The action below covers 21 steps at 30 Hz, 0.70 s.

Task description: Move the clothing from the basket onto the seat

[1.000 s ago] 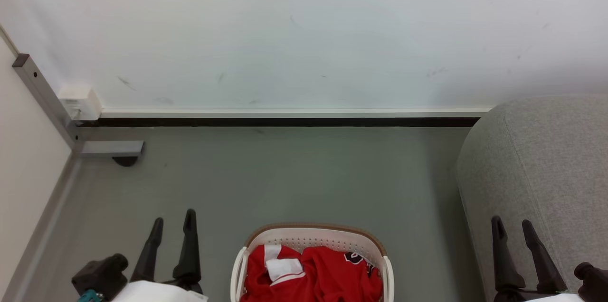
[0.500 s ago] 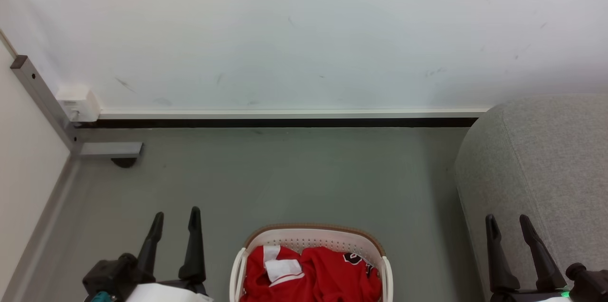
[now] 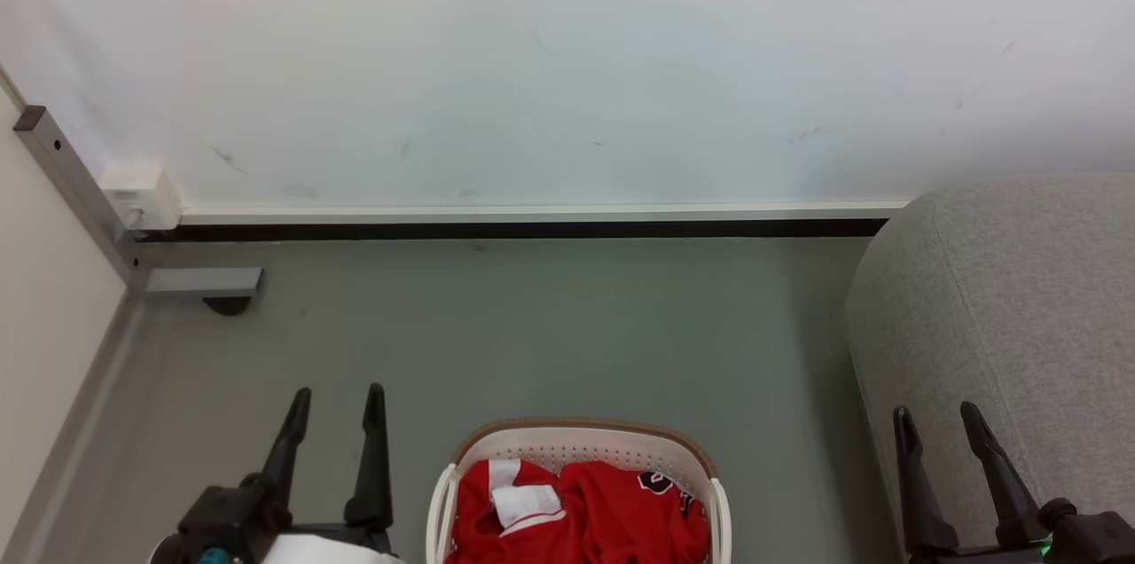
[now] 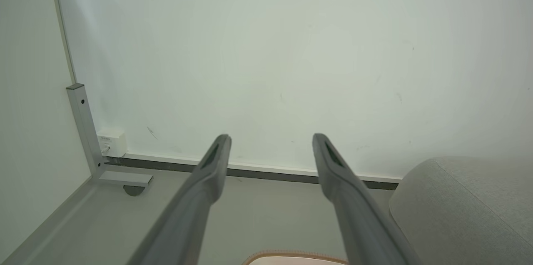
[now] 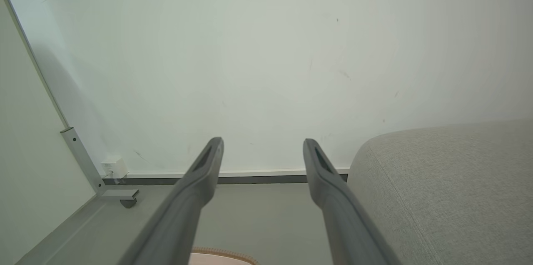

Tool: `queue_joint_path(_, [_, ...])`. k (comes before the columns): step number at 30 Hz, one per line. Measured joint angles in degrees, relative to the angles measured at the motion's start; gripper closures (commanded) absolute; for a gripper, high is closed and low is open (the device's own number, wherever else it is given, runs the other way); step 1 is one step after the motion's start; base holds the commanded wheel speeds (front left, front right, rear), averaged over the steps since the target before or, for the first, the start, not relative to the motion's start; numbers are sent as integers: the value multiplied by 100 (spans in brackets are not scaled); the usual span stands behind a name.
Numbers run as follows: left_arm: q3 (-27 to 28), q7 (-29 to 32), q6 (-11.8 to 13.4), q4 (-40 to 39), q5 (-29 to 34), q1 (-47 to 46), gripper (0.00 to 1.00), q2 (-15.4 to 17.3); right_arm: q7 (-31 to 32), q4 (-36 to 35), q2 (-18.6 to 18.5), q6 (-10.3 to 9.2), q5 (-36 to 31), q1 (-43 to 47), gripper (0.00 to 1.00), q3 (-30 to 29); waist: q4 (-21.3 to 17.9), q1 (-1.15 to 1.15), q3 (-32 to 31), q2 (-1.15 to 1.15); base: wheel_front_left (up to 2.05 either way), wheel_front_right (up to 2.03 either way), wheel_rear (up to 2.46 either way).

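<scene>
1 basket (image 3: 581, 437) of clothing (image 3: 612, 511), 1 seat (image 3: 1020, 298), left gripper (image 3: 340, 389), right gripper (image 3: 935, 409)

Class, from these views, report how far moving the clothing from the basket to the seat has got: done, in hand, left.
Done: nothing yet; the red clothing lies in the basket, and the visible part of the seat bears none. In hand: nothing; the left gripper and right gripper hover open and empty, either side of the basket. Left: lifting every garment across to the seat.
</scene>
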Motion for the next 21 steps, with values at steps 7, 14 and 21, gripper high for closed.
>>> queue_joint_path(7, [-30, -60, 8, -11, 303, 13, 0, 0, -85, -27, 0, 0, -248, 3, 0, 40, -9, 0, -1, 0, 0, 0, 0])
queue_joint_path(14, [-65, -153, 27, -56, 595, 25, 0, -1, -151, -88, 0, 0, -517, 12, 0, 93, -27, 0, 4, 0, 0, 0, 0])
queue_joint_path(21, [-88, -230, 47, -91, 854, 30, 0, -1, -222, -122, 0, 0, -769, 21, 0, 116, -49, 0, 10, 0, 0, 0, 0])
